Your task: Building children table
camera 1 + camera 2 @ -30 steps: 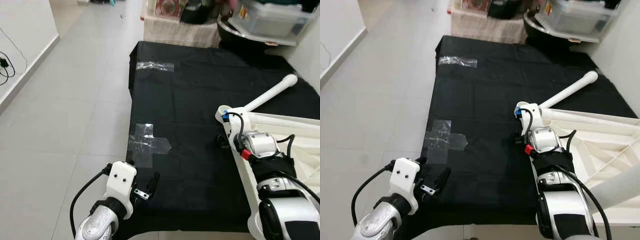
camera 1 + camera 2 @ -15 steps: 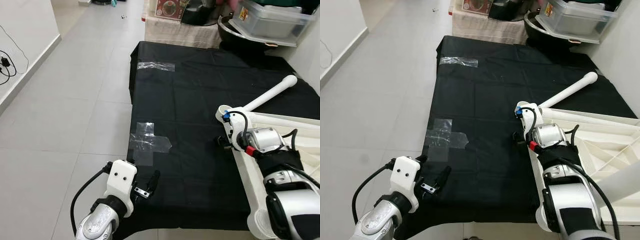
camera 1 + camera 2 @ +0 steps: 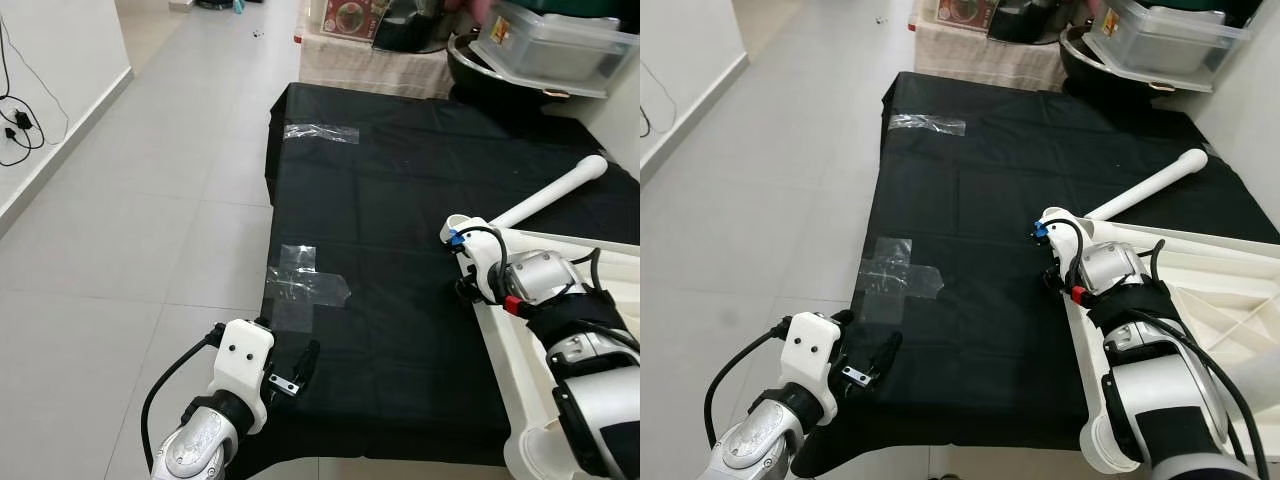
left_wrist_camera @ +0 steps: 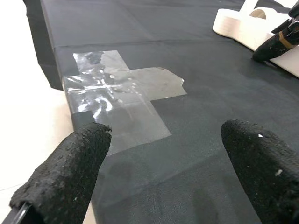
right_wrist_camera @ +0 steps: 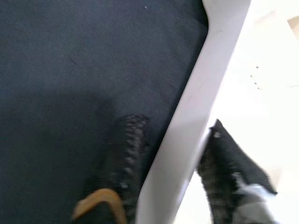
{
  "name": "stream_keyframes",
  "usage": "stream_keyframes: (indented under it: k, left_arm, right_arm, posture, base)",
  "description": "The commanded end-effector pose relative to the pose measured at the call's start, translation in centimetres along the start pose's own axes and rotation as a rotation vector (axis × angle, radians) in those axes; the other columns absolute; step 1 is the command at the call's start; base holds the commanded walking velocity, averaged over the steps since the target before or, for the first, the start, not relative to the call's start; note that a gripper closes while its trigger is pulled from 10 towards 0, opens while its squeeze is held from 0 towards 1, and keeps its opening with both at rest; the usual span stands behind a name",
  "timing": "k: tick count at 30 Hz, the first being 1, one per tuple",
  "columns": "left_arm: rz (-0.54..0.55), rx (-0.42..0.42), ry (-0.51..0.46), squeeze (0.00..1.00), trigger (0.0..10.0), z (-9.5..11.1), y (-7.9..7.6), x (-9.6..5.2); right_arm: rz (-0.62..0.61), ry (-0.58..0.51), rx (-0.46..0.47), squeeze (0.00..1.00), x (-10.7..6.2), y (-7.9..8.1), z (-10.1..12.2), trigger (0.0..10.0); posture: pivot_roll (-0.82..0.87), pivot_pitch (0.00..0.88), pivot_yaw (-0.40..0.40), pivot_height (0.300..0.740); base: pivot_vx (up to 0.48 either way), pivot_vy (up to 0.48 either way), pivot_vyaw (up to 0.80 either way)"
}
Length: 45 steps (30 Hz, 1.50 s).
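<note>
I had the right gripper astride the rim of the upturned white plastic tabletop on the black table sheet, one white tube leg lying loose just beyond, others apparently unfitted; left gripper hung open, empty.

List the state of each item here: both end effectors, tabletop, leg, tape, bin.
Left end effector: open, empty, above the black mat's corner.
Right end effector: straddling the tabletop rim.
Tabletop: upside down on mat.
Table leg: unattached, lying flat.
Tape cross: stuck, wrinkled.
Storage bin: lidded.
</note>
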<state>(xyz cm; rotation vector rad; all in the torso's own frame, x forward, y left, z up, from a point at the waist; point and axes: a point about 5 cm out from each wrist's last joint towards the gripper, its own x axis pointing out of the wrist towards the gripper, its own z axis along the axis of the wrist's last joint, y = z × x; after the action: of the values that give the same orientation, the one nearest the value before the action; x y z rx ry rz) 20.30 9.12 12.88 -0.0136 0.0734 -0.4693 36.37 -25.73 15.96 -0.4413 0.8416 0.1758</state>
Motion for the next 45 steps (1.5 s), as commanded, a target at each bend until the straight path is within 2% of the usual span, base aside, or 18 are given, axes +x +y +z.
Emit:
stream_keyframes:
  k: [1,2,7,8,9,10,11,14,18,24,35,45]
  left_arm:
    - [-0.004,-0.010,0.026,0.00,10.0,-0.5,-0.2,0.1]
    - [-0.006,-0.010,0.027,0.00,10.0,-0.5,-0.2,0.1]
    - [-0.007,-0.011,0.028,0.00,10.0,-0.6,-0.2,0.1]
    - [-0.007,-0.010,0.028,0.00,10.0,-0.6,-0.2,0.1]
    - [-0.007,-0.010,0.028,0.00,10.0,-0.6,-0.2,0.1]
    - [-0.007,-0.009,0.030,0.00,10.0,-0.6,-0.2,0.2]
    - [-0.007,-0.009,0.030,0.00,10.0,-0.6,-0.2,0.2]
    - [-0.007,-0.007,0.030,0.00,10.0,-0.6,-0.2,0.2]
    - [-0.005,-0.005,0.031,0.00,10.0,-0.6,-0.2,0.3]
    - [-0.005,-0.005,0.032,0.00,10.0,-0.6,-0.2,0.3]
    - [-0.006,-0.001,0.034,0.00,10.0,-0.7,0.0,0.2]
    - [-0.007,0.005,0.040,0.00,10.0,-0.8,0.0,0.1]
  right_arm:
    - [0.085,-0.038,-0.024,0.00,0.1,1.1,0.6,0.0]
    - [0.109,-0.075,-0.045,0.00,0.0,1.5,1.1,0.0]
    - [0.137,-0.111,-0.084,0.00,-0.1,2.0,1.8,0.0]
    - [0.191,-0.151,-0.126,0.00,-0.4,3.0,2.5,0.0]
    - [0.191,-0.151,-0.126,0.00,-0.4,3.0,2.5,0.0]
    - [0.297,-0.207,-0.178,0.00,-1.0,4.8,3.2,0.0]
    - [0.297,-0.207,-0.178,0.00,-1.0,4.8,3.2,0.0]
    - [0.407,-0.241,-0.235,0.00,-1.8,6.6,3.5,0.0]
    - [0.464,-0.234,-0.275,0.00,-2.2,7.7,2.8,0.0]
    - [0.465,-0.214,-0.280,0.00,-2.2,7.9,2.3,0.0]
    - [0.501,-0.211,-0.390,0.00,-3.3,7.9,0.6,0.0]
    - [0.612,-0.286,-0.479,0.00,-4.2,8.2,0.2,0.0]
  posture:
    - [0.04,0.118,-0.156,0.740]
    - [0.03,0.117,-0.156,0.740]
    - [0.04,0.119,-0.153,0.740]
    - [0.04,0.116,-0.155,0.740]
    - [0.04,0.116,-0.155,0.740]
    - [0.03,0.115,-0.154,0.740]
    - [0.03,0.115,-0.154,0.740]
    - [0.04,0.113,-0.156,0.740]
    - [0.03,0.111,-0.155,0.740]
    - [0.03,0.109,-0.156,0.740]
    - [0.04,0.103,-0.149,0.740]
    - [0.05,0.092,-0.150,0.740]
  base:
    - [0.000,0.000,0.00]
    - [0.000,0.000,0.00]
    - [0.000,0.000,0.00]
    - [0.000,0.000,0.00]
    - [0.000,0.000,0.00]
    - [0.000,0.000,0.00]
    - [0.000,0.000,0.00]
    - [0.000,0.000,0.00]
    - [0.000,0.000,0.00]
    - [0.000,0.000,0.00]
    - [0.000,0.000,0.00]
    - [0.000,0.000,0.00]
